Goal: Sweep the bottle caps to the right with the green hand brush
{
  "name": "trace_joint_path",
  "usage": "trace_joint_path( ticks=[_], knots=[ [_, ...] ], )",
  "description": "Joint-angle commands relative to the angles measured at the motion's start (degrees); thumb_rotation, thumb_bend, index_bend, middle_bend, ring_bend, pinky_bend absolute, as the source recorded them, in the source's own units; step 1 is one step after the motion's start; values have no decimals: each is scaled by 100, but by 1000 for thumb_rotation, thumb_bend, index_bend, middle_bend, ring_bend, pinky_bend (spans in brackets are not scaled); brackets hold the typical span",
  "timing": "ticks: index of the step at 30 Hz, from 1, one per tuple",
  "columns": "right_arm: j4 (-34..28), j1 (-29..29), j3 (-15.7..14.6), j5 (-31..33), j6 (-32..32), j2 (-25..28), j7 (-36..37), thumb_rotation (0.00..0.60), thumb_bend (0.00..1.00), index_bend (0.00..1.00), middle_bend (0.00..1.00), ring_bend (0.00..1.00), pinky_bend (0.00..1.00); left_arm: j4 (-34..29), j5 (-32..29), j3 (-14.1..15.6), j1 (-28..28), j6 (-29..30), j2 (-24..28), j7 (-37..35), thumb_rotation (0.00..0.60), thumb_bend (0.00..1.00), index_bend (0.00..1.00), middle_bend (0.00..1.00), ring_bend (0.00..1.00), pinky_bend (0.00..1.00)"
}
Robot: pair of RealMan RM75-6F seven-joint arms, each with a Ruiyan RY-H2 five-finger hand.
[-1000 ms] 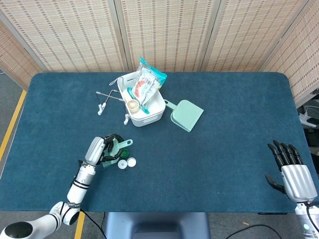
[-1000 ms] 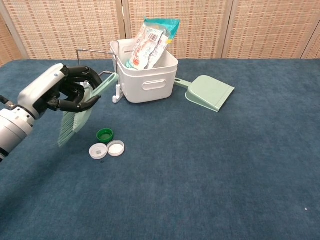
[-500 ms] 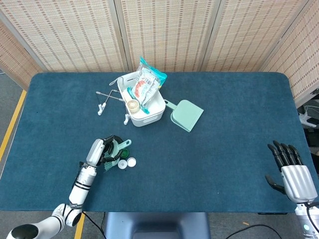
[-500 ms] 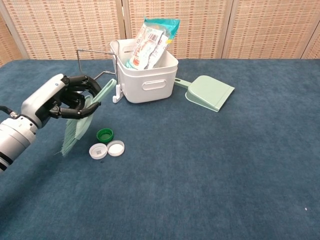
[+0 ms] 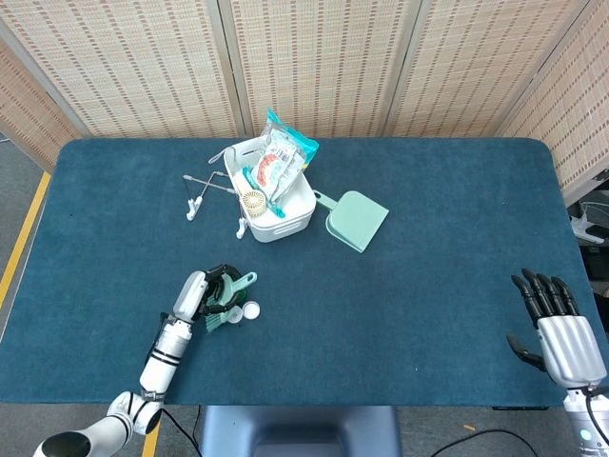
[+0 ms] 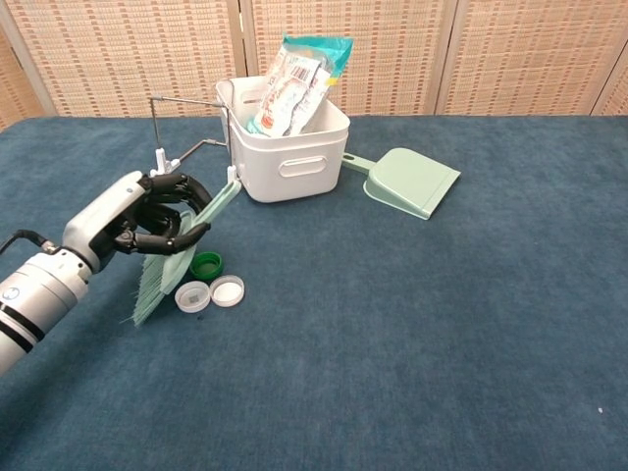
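Three caps lie on the blue table (image 6: 442,324) near its left front: a green cap (image 6: 206,263) and two white caps (image 6: 210,293) just in front of it. The left hand (image 6: 147,218) grips the brush (image 6: 175,263), fingers curled around its handle; the bristles slant down to the table, touching or just beside the left white cap. One white bin (image 6: 290,157) stands behind, holding upright snack packets (image 6: 299,80); the head view also shows a round wicker-like item (image 5: 252,200) inside. A dustpan (image 6: 412,182) lies right of the bin. A wire rack (image 6: 182,128) sits left of it. The right hand (image 5: 557,328) hovers at the right edge, fingers straight and slightly spread, holding nothing.
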Motion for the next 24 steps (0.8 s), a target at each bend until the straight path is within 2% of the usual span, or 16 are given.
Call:
trace_joint_path(
  ticks=[1, 24],
  knots=[
    [3, 6, 4, 12, -16, 0, 7, 600, 217, 0, 0, 0, 0, 155, 40, 48, -12, -38, -138, -85, 600, 765, 776, 932, 782, 987],
    [-12, -40, 47, 17, 100, 104, 217, 600, 217, 0, 0, 0, 0, 774, 239, 172, -488, -322, -1018, -307, 600, 765, 776, 933, 781, 986]
  ],
)
